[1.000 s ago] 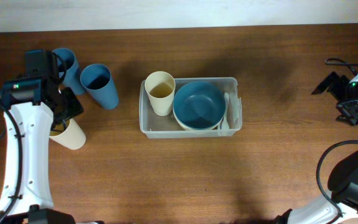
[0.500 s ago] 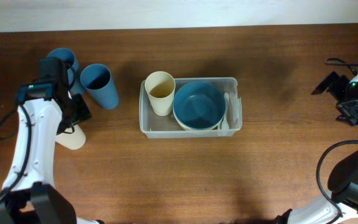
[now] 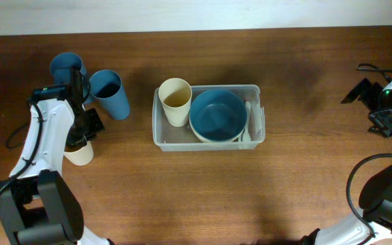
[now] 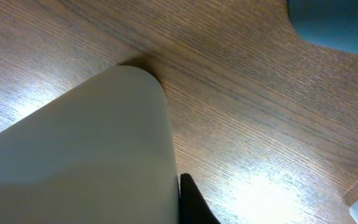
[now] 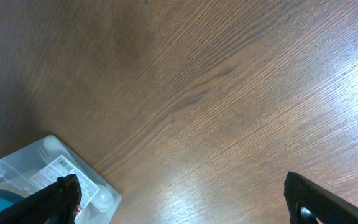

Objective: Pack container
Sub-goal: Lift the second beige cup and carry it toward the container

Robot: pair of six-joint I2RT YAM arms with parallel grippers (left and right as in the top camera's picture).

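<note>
Clear plastic container (image 3: 207, 138), glossy wood table (image 3: 305, 177)

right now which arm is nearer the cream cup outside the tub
Left. The left arm is over the cream cup; the right arm is far off, beyond the container.

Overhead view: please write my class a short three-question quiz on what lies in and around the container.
1. True or false: the blue bowl sits inside the container.
2. How many blue cups stand on the table outside the container? A) one B) two C) three
3. Fill the gap: the cup inside the container is ____ in colour.

Key: 1 true; 2 B; 3 cream.
</note>
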